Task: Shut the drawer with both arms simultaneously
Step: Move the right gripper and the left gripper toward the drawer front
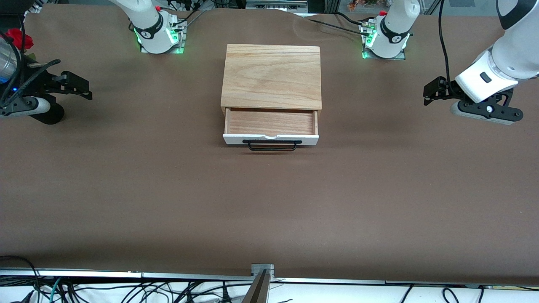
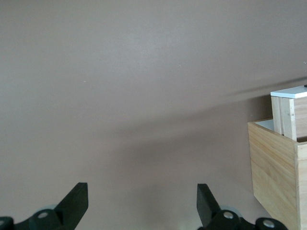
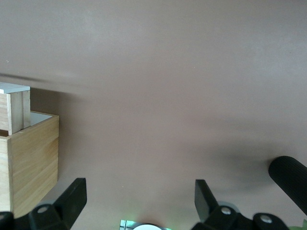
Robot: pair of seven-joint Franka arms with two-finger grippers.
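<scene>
Matt brown table (image 1: 269,202) cover, grainy oak box (image 1: 271,75), smooth white-fronted wooden drawer (image 1: 270,126)

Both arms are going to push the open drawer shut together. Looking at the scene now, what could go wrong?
1. The left gripper and right gripper, both open, hang over bare table at either end, away from the drawer. If one arrives first, the white front could be pushed askew and jam.
2. The black handle sticks out; a finger might catch it.
3. The box looks unfixed and may slide toward the bases.
</scene>
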